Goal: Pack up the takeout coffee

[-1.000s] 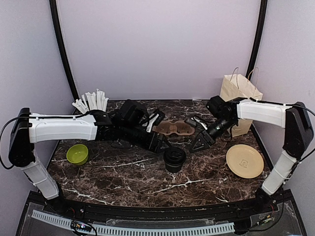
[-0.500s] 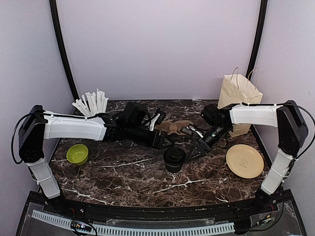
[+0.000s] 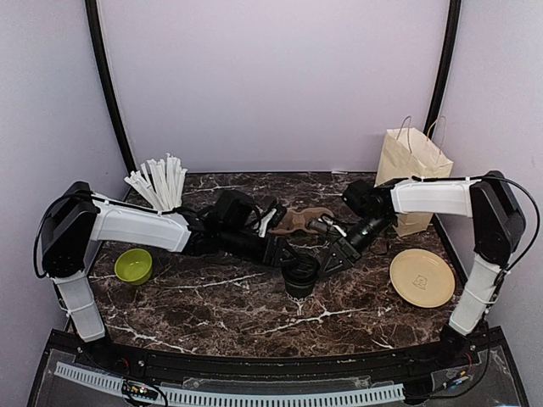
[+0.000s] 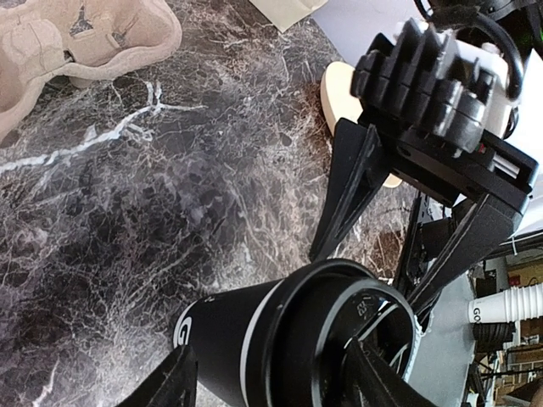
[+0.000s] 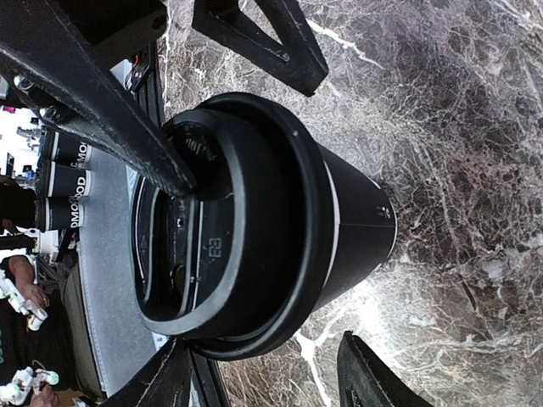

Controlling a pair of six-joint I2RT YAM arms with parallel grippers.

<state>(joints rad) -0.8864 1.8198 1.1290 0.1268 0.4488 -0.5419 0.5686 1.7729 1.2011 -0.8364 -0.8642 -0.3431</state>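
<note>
The takeout coffee (image 3: 300, 273), a black cup with a white band and a black lid, stands upright on the marble table, centre front. My left gripper (image 3: 286, 254) is open at its left rim. My right gripper (image 3: 326, 259) is open at its right side. In the left wrist view the cup (image 4: 254, 335) lies just ahead of my open left gripper (image 4: 271, 383), and the right gripper's fingers (image 4: 348, 191) stand behind it. In the right wrist view the cup (image 5: 339, 220) sits just ahead of my open right gripper (image 5: 267, 386), with a left finger (image 5: 102, 102) over the lid. Neither gripper holds it.
A brown pulp cup carrier (image 3: 304, 217) lies behind the grippers. A tan paper bag (image 3: 413, 165) stands at the back right, with a beige plate (image 3: 422, 277) in front of it. A lime-green bowl (image 3: 133, 264) is at the left and a cup of white straws (image 3: 159, 180) at the back left.
Both grippers have closed in on the cup from either side: the left moved right and nearer, the right moved left and down. The cup has not moved.
</note>
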